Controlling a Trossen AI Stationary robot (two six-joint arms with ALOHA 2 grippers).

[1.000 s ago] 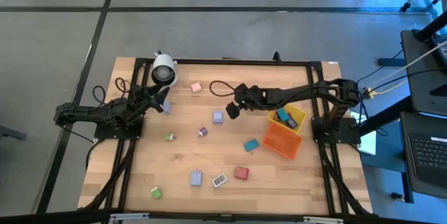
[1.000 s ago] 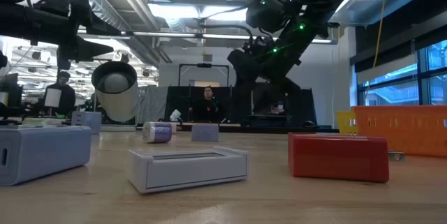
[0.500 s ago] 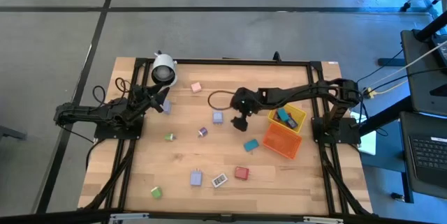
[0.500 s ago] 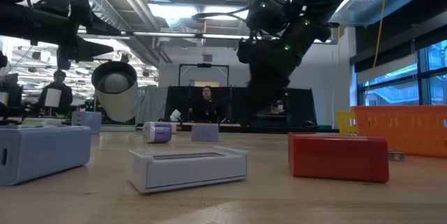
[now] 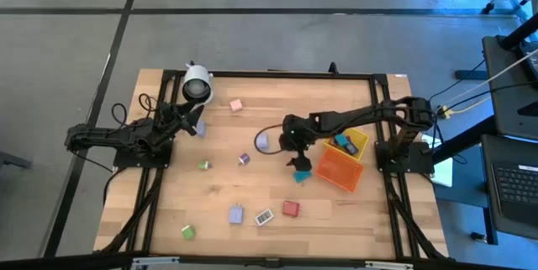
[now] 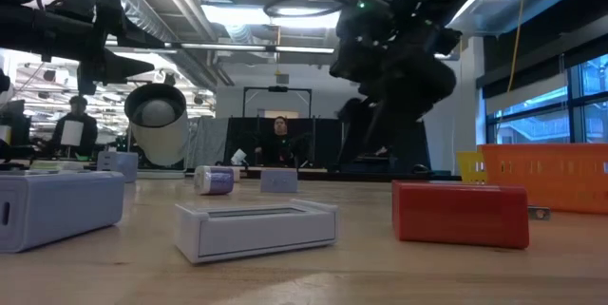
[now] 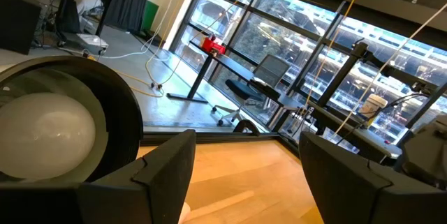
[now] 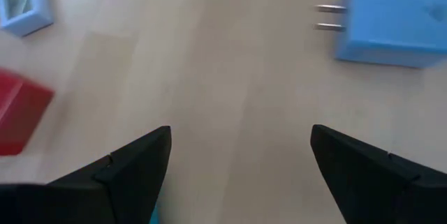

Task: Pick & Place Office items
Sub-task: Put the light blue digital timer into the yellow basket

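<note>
Teal block: lies on the counter just under your right gripper, at about 5 o'clock from the jaws, which stand wide apart and hold nothing. Long axis cannot be told; the arm hides its far edge, and it seems to be the sliver between the jaws in the wrist view. Orange bin: at 3 o'clock from the block, just beside it. Left gripper: jaws apart, empty, parked at the counter's 10 o'clock, well apart. Your right arm is nearer.
</note>
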